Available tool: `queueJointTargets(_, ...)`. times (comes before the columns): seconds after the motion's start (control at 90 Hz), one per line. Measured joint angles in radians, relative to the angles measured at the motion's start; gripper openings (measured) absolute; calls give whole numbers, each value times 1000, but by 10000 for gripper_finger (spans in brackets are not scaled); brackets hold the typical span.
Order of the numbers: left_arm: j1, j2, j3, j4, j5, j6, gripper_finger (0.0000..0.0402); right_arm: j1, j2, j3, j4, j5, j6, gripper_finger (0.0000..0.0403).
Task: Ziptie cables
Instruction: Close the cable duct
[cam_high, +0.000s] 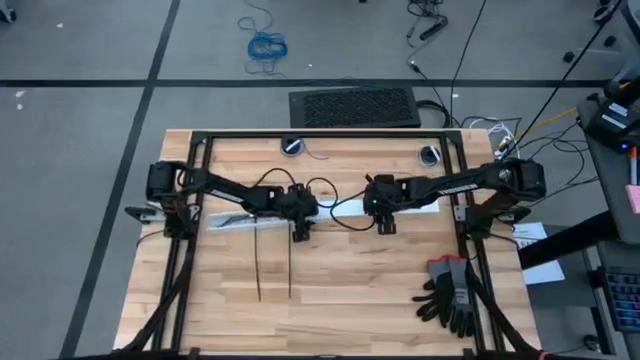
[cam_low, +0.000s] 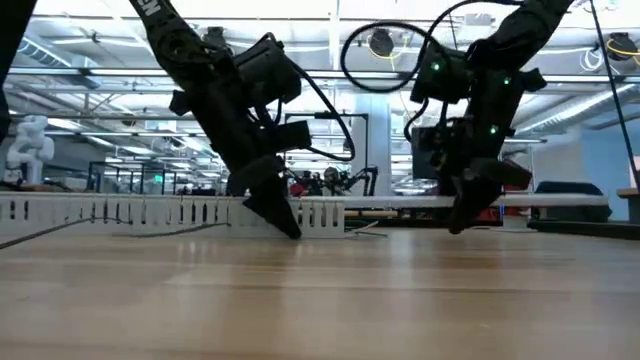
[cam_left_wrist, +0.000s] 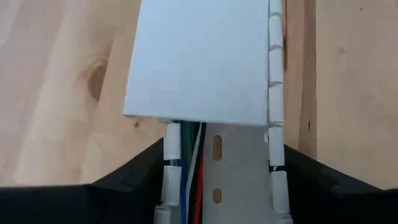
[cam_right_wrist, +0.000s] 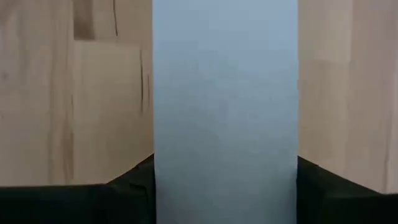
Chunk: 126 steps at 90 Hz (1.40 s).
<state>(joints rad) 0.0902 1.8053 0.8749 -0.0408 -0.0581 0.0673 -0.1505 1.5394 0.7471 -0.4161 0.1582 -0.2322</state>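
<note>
From above, a pale plank table stands on grey floor; two thin dark zipties lie straight well left of black gloves. Level view: white slotted duct, bright hall behind. Left gripper straddles the duct's coloured cables; right gripper straddles its smooth lid; whether either grips, I cannot tell.

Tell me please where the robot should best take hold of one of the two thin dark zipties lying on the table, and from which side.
Probably near one end, from straight above. The zipties lie flat and apart on bare wood, pointing toward the table's front edge, so the fingers can straddle the thin strip crosswise. The left gripper is the nearer one.
</note>
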Motion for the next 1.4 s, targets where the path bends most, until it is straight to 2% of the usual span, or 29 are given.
queueJointTargets(0.422,1,1,-1,-5,6,18,229,-5,-96,30,-19,-7,-19,205)
queueJointTargets(0.822,2,2,-2,-5,9,28,229,22,-22,30,-15,-5,12,205)
queueJointTargets(1.4,1,2,-3,-2,8,44,228,14,8,30,4,-27,14,205)
